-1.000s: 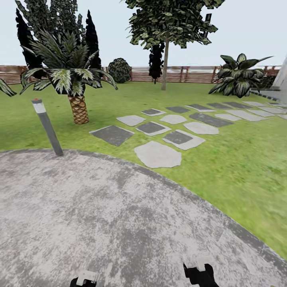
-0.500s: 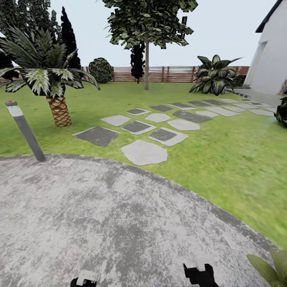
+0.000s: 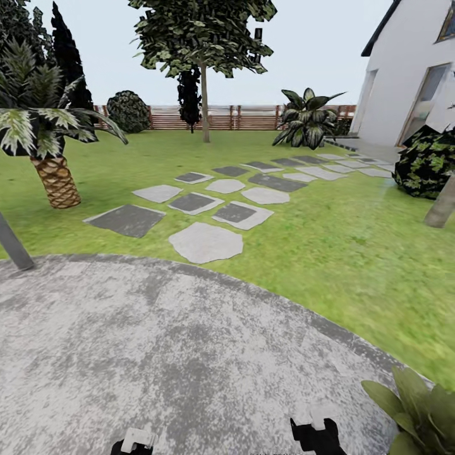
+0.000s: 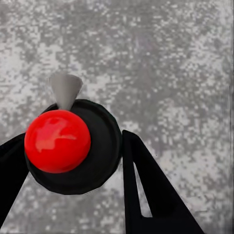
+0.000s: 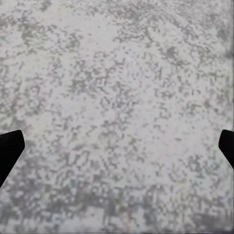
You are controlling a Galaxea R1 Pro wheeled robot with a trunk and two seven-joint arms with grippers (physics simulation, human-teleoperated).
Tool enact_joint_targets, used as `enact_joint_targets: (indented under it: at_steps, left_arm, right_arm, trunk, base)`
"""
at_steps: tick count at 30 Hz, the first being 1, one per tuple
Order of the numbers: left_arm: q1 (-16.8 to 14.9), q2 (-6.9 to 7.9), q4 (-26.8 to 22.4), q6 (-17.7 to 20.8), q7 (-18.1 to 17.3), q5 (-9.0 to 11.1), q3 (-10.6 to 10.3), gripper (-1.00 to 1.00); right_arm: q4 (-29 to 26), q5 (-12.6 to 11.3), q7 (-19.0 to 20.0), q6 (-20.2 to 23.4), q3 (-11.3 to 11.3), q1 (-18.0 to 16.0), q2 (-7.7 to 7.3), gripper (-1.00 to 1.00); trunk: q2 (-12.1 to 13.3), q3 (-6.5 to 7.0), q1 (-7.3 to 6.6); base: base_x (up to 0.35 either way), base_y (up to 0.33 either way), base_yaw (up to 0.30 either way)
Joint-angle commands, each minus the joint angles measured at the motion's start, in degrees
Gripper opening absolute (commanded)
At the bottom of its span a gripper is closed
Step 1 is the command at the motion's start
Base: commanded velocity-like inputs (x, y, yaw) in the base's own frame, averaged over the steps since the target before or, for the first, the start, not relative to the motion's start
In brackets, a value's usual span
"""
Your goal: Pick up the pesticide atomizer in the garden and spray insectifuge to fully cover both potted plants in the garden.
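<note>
Pesticide atomizer point(image 4: 100, 163): between my left fingers. The left wrist view looks down on its dark round body, a glossy red knob and a pale grey nozzle. In the head view it is out of sight.
Left gripper point(image 4: 71, 144): my two black fingers are clamped against either side of the bottle's body, over the paving.
Right gripper point(image 5: 117, 146): fingers spread wide with nothing between them, bare stone below; its dark tip shows low in the head view.
Potted plant point(image 3: 418, 409): broad light-green leaves at the patio's rim, to my right front, near the right gripper.
Surface: round mottled-grey stone patio point(image 3: 189, 354) under both arms, its curved border meeting the lawn point(image 3: 360, 259).
Garden: pale and dark stepping stones point(image 3: 205, 242) run across the grass toward a white house point(image 3: 404, 82).
Backdrop: brown slat fence point(image 3: 249, 117), a slim-trunked tree point(image 3: 203, 44), a palm point(image 3: 54, 170) at left, a large striped plant point(image 3: 308, 120) and a dark shrub point(image 3: 430, 161).
Near left: a grey post point(image 3: 11, 243) leans at the patio's edge.
</note>
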Motion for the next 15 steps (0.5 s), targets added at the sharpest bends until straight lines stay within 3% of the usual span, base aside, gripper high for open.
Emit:
enact_joint_targets:
  at_steps: [1,15]
  left_arm:
    - [-0.02,0.0,0.01,-0.18,-0.26,-0.52,0.5,-1.0]
    - [-0.02,0.01,0.01,-0.18,-0.26,-0.5,0.5,-1.0]
  right_arm:
    - [0.07,0.1,-0.14,-0.14,0.34,-0.05,0.0,1.0]
    - [0.1,0.1,-0.14,-0.14,0.41,-0.05,0.01,1.0]
  trunk:
    - [-0.02,-0.05,-0.01]
    - [-0.02,-0.05,-0.01]
  base:
    - [0.0,0.0,-0.264]
    - [-0.105,0.0,-0.264]
